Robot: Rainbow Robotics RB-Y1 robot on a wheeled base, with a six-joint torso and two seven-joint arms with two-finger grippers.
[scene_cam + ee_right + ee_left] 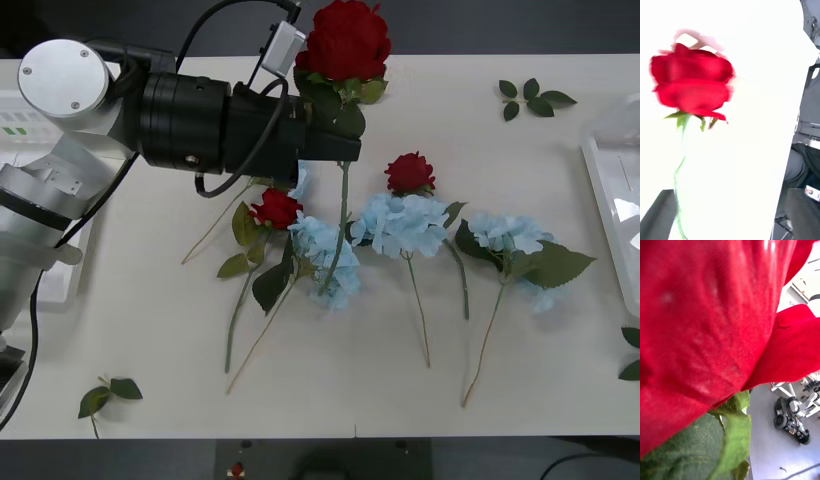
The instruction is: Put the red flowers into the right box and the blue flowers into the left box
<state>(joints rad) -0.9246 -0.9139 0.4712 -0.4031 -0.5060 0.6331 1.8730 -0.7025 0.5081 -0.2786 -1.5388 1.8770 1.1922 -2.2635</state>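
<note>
My left end effector [338, 143] reaches in from 9 o'clock above the middle of the table [150, 340], clamped on the stem of a red rose [346, 40]. The rose is lifted clear of the table, with its head toward 12 o'clock and its thin stem hanging toward 6, so the long axis runs 12 to 6. The stem's lower end crosses in front of a blue flower [325, 255] lying beneath it. Leaves bunch round the grip, so I cannot make out the fingers themselves. In the left wrist view the petals [707, 315] and a leaf [681, 453] sit hard against the lens.

My right end effector [730, 217] has its fingers apart. Its own view shows a blurred rose head [692, 86] against washed-out white, and I cannot tell how far off that rose is.

Two more red roses lie on the table. One [275, 208] is at 6 o'clock of the left end effector, with its stem running toward 7. The other [410, 172] is to the right, touching the second blue flower [403, 222]. A third blue flower [510, 235] lies further toward 3 o'clock, with its stem toward 7.

The right box [612, 190] is cut off at the 3 o'clock edge. The left box [70, 285] at 9 o'clock is mostly hidden behind the arm.

Loose leaf sprigs lie at 1 o'clock [535, 98] and 7 o'clock [105, 395].
</note>
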